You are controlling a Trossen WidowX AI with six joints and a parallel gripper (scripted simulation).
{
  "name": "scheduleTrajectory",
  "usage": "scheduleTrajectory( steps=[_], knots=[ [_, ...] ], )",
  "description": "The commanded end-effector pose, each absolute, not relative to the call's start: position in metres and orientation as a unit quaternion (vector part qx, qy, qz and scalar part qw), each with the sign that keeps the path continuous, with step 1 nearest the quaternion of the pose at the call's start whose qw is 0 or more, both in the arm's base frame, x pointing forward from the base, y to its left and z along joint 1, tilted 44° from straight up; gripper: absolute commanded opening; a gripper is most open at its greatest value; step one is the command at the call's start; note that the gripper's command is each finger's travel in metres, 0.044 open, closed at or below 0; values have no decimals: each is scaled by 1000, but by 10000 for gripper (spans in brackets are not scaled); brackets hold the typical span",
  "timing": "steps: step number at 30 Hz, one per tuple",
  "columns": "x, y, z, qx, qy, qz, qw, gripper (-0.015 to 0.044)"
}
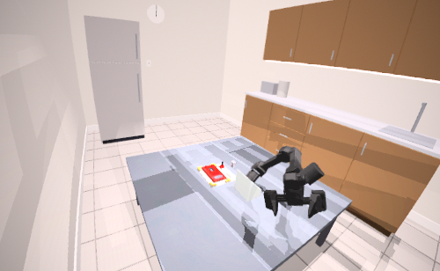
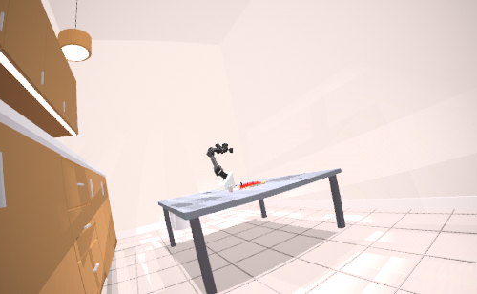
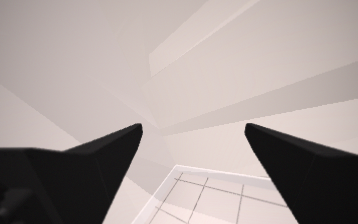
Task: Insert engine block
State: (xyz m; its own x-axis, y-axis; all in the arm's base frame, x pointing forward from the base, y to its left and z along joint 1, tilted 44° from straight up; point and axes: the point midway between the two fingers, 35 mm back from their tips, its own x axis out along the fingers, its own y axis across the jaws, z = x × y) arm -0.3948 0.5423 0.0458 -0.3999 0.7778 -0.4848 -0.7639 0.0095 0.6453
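The red car body [image 1: 219, 172] [image 2: 251, 184] lies on the table, with yellow bits at the corners of the pale surface around it. Small grey patches show on it. Whether one is the engine block, and how the slot or rib sits, is too small to tell. A small pale piece [image 1: 233, 164] [image 2: 231, 189] stands beside the car body, and a small black-and-red piece [image 1: 222, 165] stands at its edge. My gripper [image 1: 293, 215] [image 3: 192, 128] is open and empty, high above the table and well away from the car body. The wrist view shows only walls and floor between the fingers.
The grey-blue table [image 1: 169, 233] [image 2: 283, 190] carries everything. A pale slanted panel [image 1: 246, 186] [image 2: 226, 181] stands at the arm's base, close to the car body. Brown cabinets [image 1: 332, 154] with a counter stand along the wall beyond the table. A fridge [image 1: 113, 88] stands farther back.
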Motion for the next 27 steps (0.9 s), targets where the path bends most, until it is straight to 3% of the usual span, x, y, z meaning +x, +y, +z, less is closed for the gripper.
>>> scheduleTrajectory(
  steps=[1,14,27],
  knots=[
    [-341,565,41,15,459,662,592,440],
    [-127,613,37,64,467,500,726,440],
    [73,585,39,127,480,318,808,440]
  ],
)
